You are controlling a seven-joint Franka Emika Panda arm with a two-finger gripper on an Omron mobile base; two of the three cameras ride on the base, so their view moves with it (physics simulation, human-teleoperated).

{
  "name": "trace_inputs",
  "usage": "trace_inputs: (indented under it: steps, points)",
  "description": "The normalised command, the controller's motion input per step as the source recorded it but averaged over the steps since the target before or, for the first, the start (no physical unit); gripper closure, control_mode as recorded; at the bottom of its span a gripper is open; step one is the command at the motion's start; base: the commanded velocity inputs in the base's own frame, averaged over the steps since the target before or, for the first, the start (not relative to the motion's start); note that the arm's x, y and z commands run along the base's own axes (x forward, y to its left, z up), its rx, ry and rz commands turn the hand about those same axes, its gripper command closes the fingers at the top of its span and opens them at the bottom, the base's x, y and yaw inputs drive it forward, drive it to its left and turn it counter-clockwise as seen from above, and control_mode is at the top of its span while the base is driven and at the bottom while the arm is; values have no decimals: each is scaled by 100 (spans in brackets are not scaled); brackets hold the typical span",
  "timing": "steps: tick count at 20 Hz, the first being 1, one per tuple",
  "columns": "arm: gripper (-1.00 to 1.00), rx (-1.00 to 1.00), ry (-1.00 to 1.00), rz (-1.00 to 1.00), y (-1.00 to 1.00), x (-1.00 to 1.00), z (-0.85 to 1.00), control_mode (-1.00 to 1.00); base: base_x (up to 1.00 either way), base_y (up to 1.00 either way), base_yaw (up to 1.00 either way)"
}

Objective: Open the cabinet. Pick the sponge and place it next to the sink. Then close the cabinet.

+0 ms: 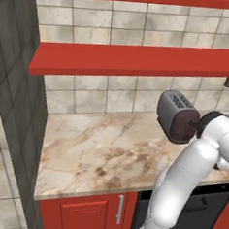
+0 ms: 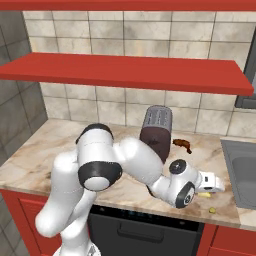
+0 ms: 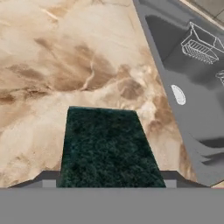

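Between the fingertips, the sponge (image 3: 107,146) sits clamped in the gripper (image 3: 107,181), dark layer up, held low over the marble counter (image 3: 52,65). Just beside lies the sink (image 3: 188,100), so this hold suits release onto bare counter.

The counter (image 1: 94,149) looks like polished marble, beige with brown veins, and the wall (image 1: 89,92) behind it, toward twelve o'clock, is matt stone-coloured tile. The sink (image 3: 192,105), at three o'clock from the sponge (image 3: 107,148) in the hand view, is dull, smooth grey metal, while the sponge's dark top is coarse and fibrous. The toaster (image 2: 157,130) has a brushed grey metal shell with dark brown ends, and the shelves (image 1: 135,59) are smooth, flat red.
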Motion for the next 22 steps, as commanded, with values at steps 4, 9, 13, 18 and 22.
trace_inputs:
  steps: [4, 9, 13, 18, 22]
  points:
    - [100, 5, 3, 2, -39, 40, -9, -100, 0, 0, 0]
    - [100, 4, 2, 1, -22, 49, 0, -100, 0, 0, 0]
    - [100, 5, 1, 1, -27, 59, 0, -100, 0, 0, 0]
    - [-100, 4, 4, 1, -30, 45, 0, -100, 0, 0, 0]
    - [-100, 5, 5, 0, -29, 20, 0, -100, 0, 0, 0]
